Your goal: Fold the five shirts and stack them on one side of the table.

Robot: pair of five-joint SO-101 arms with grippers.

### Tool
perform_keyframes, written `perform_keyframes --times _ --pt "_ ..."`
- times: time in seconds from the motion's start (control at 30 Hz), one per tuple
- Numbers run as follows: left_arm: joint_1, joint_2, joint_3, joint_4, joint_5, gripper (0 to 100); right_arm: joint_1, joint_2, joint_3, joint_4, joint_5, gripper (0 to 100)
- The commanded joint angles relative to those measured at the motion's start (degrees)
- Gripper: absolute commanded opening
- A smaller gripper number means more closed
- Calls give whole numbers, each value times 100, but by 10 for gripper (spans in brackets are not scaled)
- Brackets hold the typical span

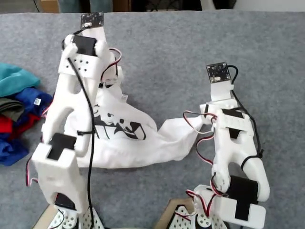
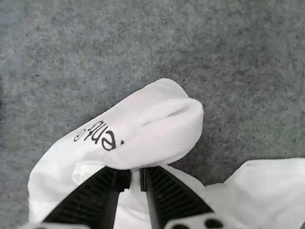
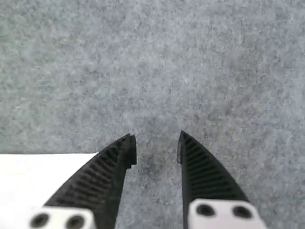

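Left gripper: the left gripper (image 2: 134,175) has its jaws drawn almost together, pinching a fold of white cloth at the tips.
Right gripper: the right gripper (image 3: 157,143) stands partly open with nothing between its jaws. It hangs over bare table, just beside an edge of the same cloth.
White shirt: the white shirt (image 1: 124,138) lies rumpled near the middle of the table, between the two arms, black print facing up. One corner trails toward the right arm. The pinched part curls over in a soft rounded roll.
Other shirts: a pile of coloured shirts (image 1: 16,109) in teal, blue, red and a dark shade sits at the table's left edge. They look loose rather than folded, though the frame cuts the heap off and I cannot count them.
Table: the table (image 1: 190,47) has a grey, felt-like top.
Step in hand: judging by the grip, the white shirt is being spread or given its first fold. The task seems at an early stage.
Next move: the right gripper likely needs to swing left to the cloth's far edge, beside the left gripper, and close there just after the left one opens.
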Motion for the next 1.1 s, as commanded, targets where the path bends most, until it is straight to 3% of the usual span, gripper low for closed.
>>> perform_keyframes --times 0.0,0.2,0.4,0.57,0.87,1.07 --pt "-110 -721 532 53 -615 32 -35 -497 -479 501 44 159" --pt "-145 -941 1648 53 -958 32 -1582 -769 -1754 1837 1011 159" --pt "-409 -967 1903 53 -1222 32 -3279 -725 -1710 1433 1477 157" --pt "-1138 -967 1886 53 -1380 32 -3596 145 -1613 545 1477 156" --pt "-1209 -967 2053 53 -1635 30 -3859 2730 -3776 343 -360 156" --pt "-1367 -1169 2062 44 -1758 33 -3991 4084 -5763 1389 -932 155"
